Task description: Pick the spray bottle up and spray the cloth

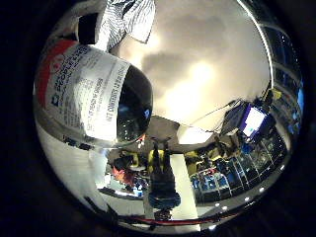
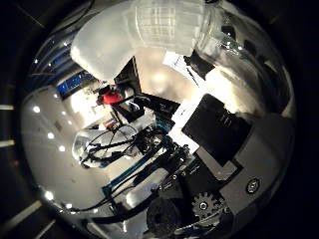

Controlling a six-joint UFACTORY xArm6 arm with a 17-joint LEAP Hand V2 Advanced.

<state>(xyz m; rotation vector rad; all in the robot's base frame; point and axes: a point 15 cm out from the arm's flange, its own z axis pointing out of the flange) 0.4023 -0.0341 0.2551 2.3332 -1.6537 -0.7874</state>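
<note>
Spray bottle (image 1: 94, 94) filling the upper left of the little-finger-side view, very close to the palm: clear body, dark rounded base facing the lens, white printed label with a red band at its far end. Striped cloth (image 1: 126, 19) at the top edge of that view, just beyond the bottle, lying on a pale tabletop (image 1: 207, 64) that spreads across the upper right. Monitor (image 1: 253, 121) glowing at right centre, beyond the table's edge.

In the thumb-side view, translucent whitish robot finger across the top centre, with its rounded tip to the upper left. Robot body (image 2: 219, 149) occupying the lower right: black and white body parts, a small gear near the bottom. Cannot tell from these pictures whether the fingers are wrapped round the bottle or slack.
</note>
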